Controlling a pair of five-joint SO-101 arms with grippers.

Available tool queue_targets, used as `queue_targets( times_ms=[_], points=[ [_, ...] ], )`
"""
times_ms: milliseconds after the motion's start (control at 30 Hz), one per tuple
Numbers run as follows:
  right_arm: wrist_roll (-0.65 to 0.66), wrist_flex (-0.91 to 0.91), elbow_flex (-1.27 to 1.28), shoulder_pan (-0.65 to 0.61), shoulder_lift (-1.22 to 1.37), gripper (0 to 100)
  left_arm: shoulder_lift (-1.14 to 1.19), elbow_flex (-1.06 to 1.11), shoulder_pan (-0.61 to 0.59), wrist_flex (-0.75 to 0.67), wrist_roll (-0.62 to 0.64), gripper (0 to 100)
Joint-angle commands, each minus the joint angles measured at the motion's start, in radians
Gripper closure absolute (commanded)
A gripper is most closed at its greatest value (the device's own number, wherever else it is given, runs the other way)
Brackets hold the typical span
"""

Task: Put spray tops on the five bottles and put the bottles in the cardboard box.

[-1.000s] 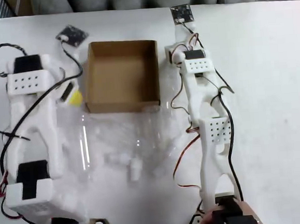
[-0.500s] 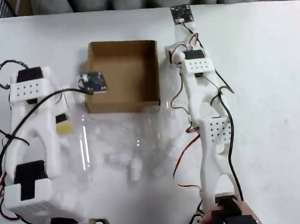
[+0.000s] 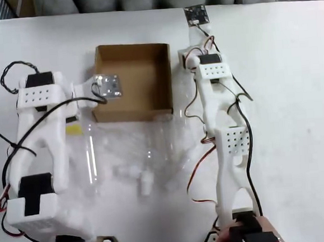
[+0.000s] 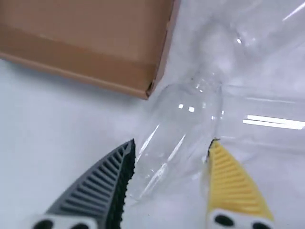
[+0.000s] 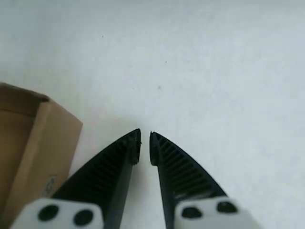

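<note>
Bottles of clear plastic (image 3: 131, 148) lie on their sides in a loose group on the white surface (image 3: 294, 88), just in front of the open-topped brown cardboard box (image 3: 132, 81) in the high view. A small white plastic top (image 3: 146, 181) sits among them, at the edge of the group farthest from the box. The white left arm (image 3: 37, 136) stands to one side of the box, and its small wrist circuit board (image 3: 107, 86) hangs over the box's near wall. The white right arm (image 3: 220, 116) stands along the box's other side, close to that wall.

From the left wrist view, the left jaws are spread wide, with a ribbed grey finger (image 4: 112, 183) on one side and a ribbed yellow finger (image 4: 231, 183) on the other. One clear bottle (image 4: 190, 107) lies between them on the surface (image 4: 47, 119); I cannot tell whether either finger touches it. A second clear bottle (image 4: 269, 119) lies against the first one. A corner of the cardboard box (image 4: 86, 43) sits just beyond the first bottle.

From the right wrist view, the right jaws are closed, and the two black ribbed fingers (image 5: 112, 167) leave only a thin slit at the tips. They hang over bare surface (image 5: 214, 71), beside a corner of the cardboard box (image 5: 28, 138).
</note>
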Motion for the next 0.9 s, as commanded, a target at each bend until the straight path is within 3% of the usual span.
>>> queue_targets(
  times_ms=[0,433,667,867],
  points=[
    [0.012,-0.016,-0.049,-0.001,-0.024,98.4,0.016,-0.021,0.007,-0.044,-0.009,76],
    [0.012,-0.016,-0.049,-0.001,-0.024,98.4,0.237,-0.149,0.005,-0.009,-0.003,77],
    [0.115,-0.013,-0.046,-0.012,-0.024,98.4,0.312,-0.149,0.008,-0.112,0.118,79],
    [0.123,-0.012,-0.046,-0.012,-0.024,98.4,0.32,-0.138,-0.042,-0.058,0.183,87]
  ],
)
